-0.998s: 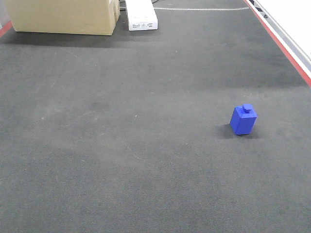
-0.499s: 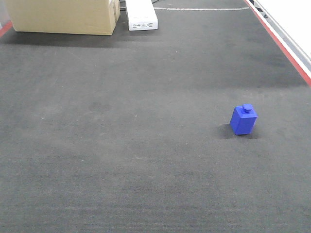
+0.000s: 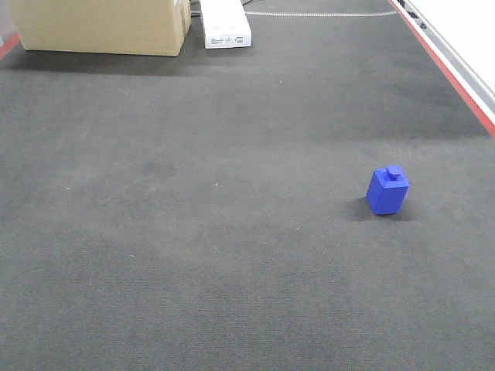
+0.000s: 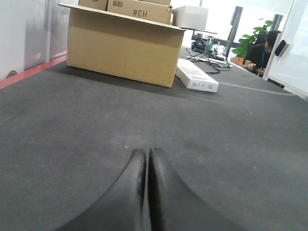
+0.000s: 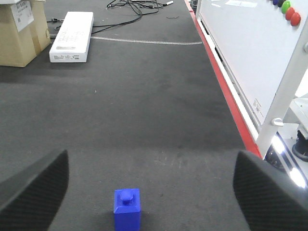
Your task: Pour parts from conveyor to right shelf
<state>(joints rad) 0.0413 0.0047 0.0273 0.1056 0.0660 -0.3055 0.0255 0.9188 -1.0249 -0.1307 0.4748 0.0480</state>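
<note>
Front-facing view: block (image 3: 388,193) upright, stud (image 3: 394,171) up

One blue block (image 3: 387,191) lies on one belt (image 3: 193,232). Toward the upper left of the frame there are one cardboard box (image 3: 100,27) and one white box (image 3: 225,23).

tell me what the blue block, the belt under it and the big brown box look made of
Blue block: likely hard plastic, given its uniform saturated colour and crisp moulded stud. Conveyor belt: matte dark-grey rubber or woven fabric, with a fine ribbed texture; I cannot tell which. Brown box: corrugated cardboard, with a raw tan surface, an open flap edge and a printed code.
</note>
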